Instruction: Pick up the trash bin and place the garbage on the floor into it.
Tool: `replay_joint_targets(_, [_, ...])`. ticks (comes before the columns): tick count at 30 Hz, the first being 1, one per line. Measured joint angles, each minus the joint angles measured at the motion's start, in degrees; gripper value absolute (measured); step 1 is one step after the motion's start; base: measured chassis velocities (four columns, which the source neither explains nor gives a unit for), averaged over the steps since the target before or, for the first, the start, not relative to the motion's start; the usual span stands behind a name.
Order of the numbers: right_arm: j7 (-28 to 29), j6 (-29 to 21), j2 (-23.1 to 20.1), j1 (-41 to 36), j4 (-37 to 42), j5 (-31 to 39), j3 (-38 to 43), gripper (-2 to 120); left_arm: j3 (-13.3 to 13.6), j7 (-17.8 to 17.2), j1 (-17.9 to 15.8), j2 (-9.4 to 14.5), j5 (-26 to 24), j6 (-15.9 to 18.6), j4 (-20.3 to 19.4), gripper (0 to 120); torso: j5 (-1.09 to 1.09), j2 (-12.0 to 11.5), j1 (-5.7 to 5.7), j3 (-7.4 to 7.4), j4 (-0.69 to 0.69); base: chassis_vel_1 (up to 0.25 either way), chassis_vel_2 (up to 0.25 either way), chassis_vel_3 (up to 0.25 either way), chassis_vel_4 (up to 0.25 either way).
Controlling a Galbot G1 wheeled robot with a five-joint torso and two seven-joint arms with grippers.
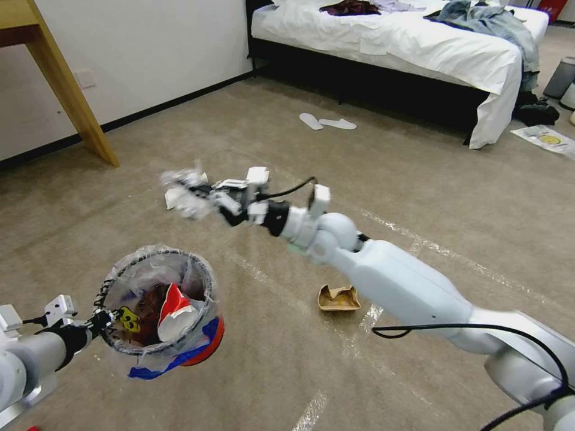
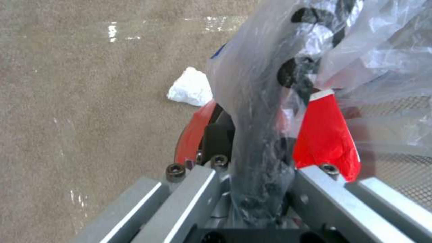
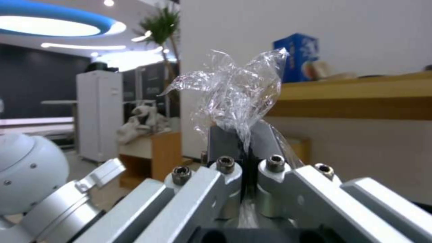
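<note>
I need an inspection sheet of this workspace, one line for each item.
Surface: beige carpet with shiny tape lines.
Job's things: trash bin lifted, red-and-white litter inside; cardboard tray and white tissue on the carpet.
Clutter: white slippers near the bed.
Grippers: left pincer shut on the bin's rim; right pincer shut on clear plastic wrap.
Cables: black cable along the right arm.
Surroundings: wooden table leg.

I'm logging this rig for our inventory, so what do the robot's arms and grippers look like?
Both arms are glossy white with rounded joints. The right arm carries a loose black cable and a black wrist collar. The right gripper and the left gripper have silver metal finger bars with hex bolts, dark pads and small white blocks mounted at the wrist.
</note>
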Motion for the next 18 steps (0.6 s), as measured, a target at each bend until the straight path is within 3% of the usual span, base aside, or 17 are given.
replay_joint_targets(18, [0.95,-0.11,3.58,0.35,-2.55,-2.36,-6.33,0,0.23,-0.09,0.30,-0.63,0.48,0.05,-0.51,1,0.02,0.00,0.00,0.00,-0.01,0.000,0.000,0.000,0.000])
